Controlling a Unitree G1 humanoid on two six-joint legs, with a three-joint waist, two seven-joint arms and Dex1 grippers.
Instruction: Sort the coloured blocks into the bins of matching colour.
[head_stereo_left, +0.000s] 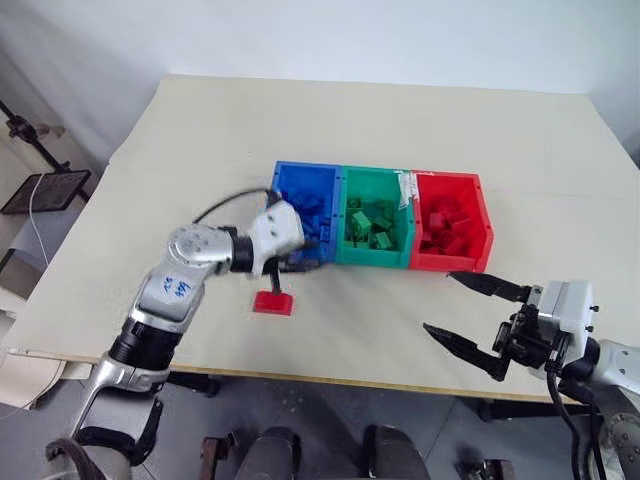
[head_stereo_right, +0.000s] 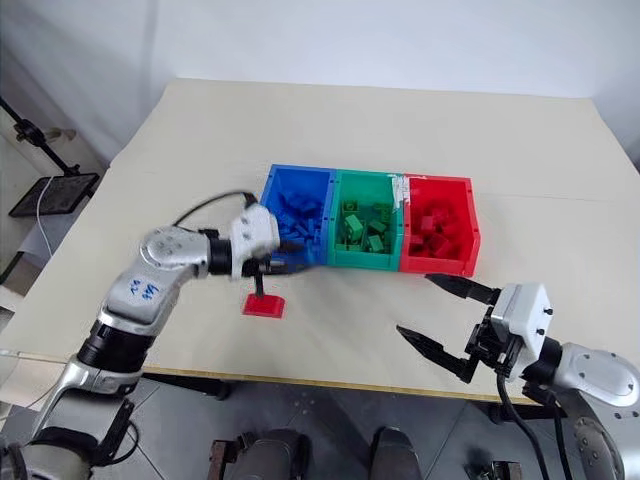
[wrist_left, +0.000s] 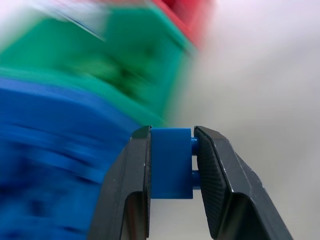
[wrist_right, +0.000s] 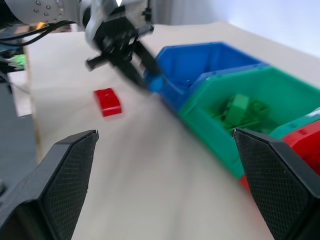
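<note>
left gripper (wrist_left: 171, 165) clamping blue block (wrist_left: 171, 162) — beside blue bin (head_stereo_left: 304, 180)

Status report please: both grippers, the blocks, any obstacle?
Left gripper shut on blue block, beside blue bin. Right gripper open, empty. Red block on table. No obstacle.

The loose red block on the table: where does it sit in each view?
Left eye: red block below the blue bin.
Right eye: red block below the blue bin's near left corner.
Left wrist: not in it.
Right wrist: red block, upper left.
Shared landmark: blue bin.
</note>
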